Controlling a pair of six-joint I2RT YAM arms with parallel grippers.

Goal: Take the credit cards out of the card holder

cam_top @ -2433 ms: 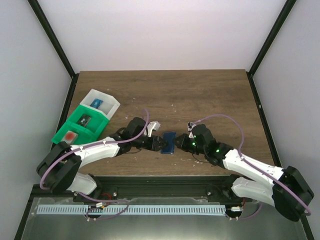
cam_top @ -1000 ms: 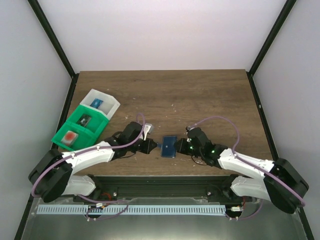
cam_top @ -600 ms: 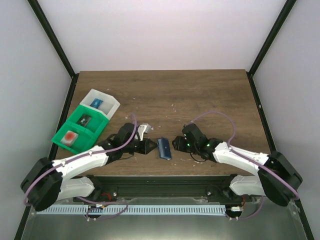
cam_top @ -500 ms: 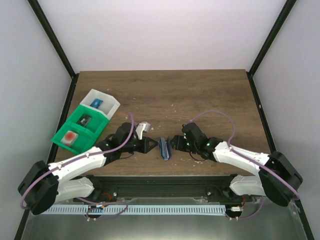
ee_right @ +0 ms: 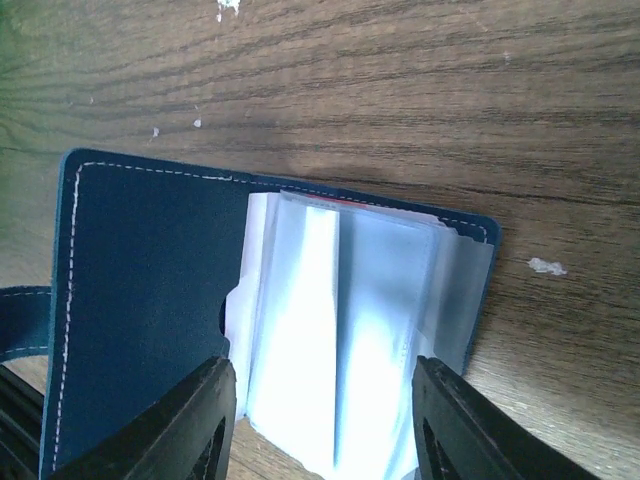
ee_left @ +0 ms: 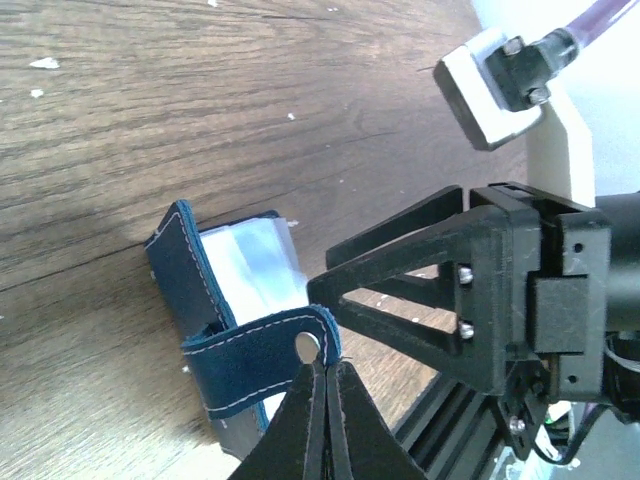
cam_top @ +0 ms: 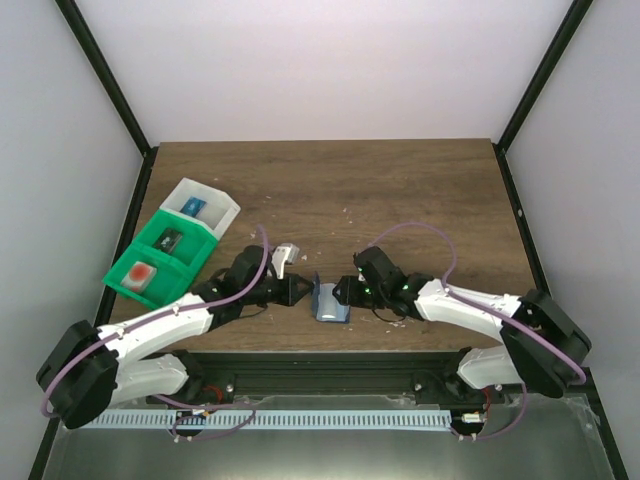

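Blue-grey stitched cover and clear plastic: the card holder sits at the near middle of the bench, between the two arms and just beside both. It is part open. Its left cover appears tilted up and its right cover lies flat, with the clear sleeves stacked on it, so the open side faces right. Its long axis, along the fold, seems to run near to far, slightly skewed. The credit cards are inside the sleeves and cannot be made out, save a red sliver at one edge of the stack that may be one.

The left tool is clenched on the strap that loops off the raised cover, anchoring the holder from the left. The right tool is released, its fingers spread to either side of the sleeve stack; whether they touch it I cannot tell. The holder thus lies directly left of the right tool, mouth toward it. This free arm looks the one placed to draw a card out, probably rightward across the long axis.

Well apart at the far left stand the green and white bins.
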